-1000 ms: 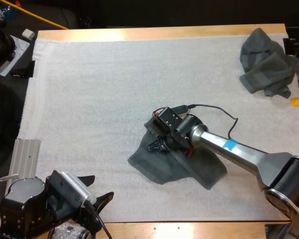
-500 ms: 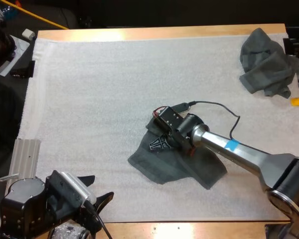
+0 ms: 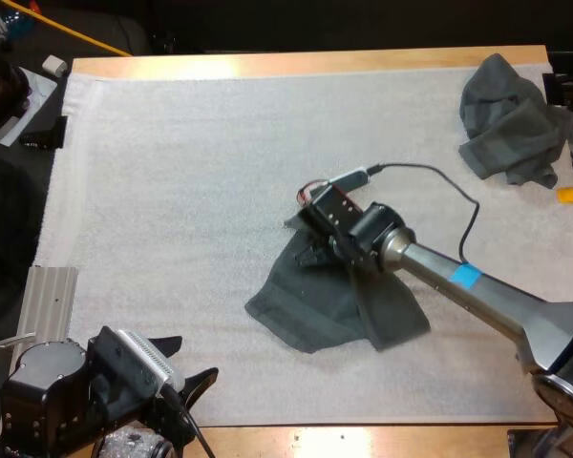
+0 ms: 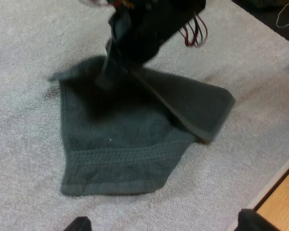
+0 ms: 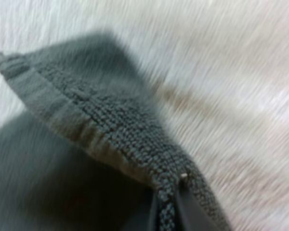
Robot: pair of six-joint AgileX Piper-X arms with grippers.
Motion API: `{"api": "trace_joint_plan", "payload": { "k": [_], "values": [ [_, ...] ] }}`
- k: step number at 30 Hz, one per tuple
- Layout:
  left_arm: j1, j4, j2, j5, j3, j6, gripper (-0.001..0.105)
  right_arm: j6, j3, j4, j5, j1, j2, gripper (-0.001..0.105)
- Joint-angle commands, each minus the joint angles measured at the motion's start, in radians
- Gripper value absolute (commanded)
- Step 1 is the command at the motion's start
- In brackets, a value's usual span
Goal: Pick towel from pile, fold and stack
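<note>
Lying near the middle of the mat (image 3: 172,172), the towel (image 3: 306,310) is mostly flat, with one hemmed corner raised off the surface. The right gripper (image 3: 313,250) has that corner clamped, its fingers pressing the hem from both sides. From the gripper the cloth spreads toward 5 and 7 o'clock in the high view, its long axis running roughly 8 to 4, so a fold would likely carry the corner toward 6. The left gripper (image 3: 186,363), fingers apart, sits well off at 7 o'clock, so the right arm is nearer. The crumpled pile (image 3: 511,119) lies at 2 o'clock. No label or writing is readable
</note>
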Motion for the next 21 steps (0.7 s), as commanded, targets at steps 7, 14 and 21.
{"api": "trace_joint_plan", "payload": {
  "k": [7, 14, 21],
  "values": [
    [-0.005, -0.026, 0.010, 0.001, -0.005, 0.001, 0.060, -0.058, -0.099, -0.081, 0.054, -0.108, -0.008, 0.000],
    [-0.005, -0.058, 0.008, -0.002, -0.005, 0.000, 0.060, -0.050, -0.096, -0.130, 0.049, -0.171, -0.020, 0.000],
    [-0.005, -0.061, 0.005, 0.003, -0.002, -0.001, 0.060, -0.045, -0.101, -0.138, 0.065, -0.235, -0.014, 0.000]
  ]
}}
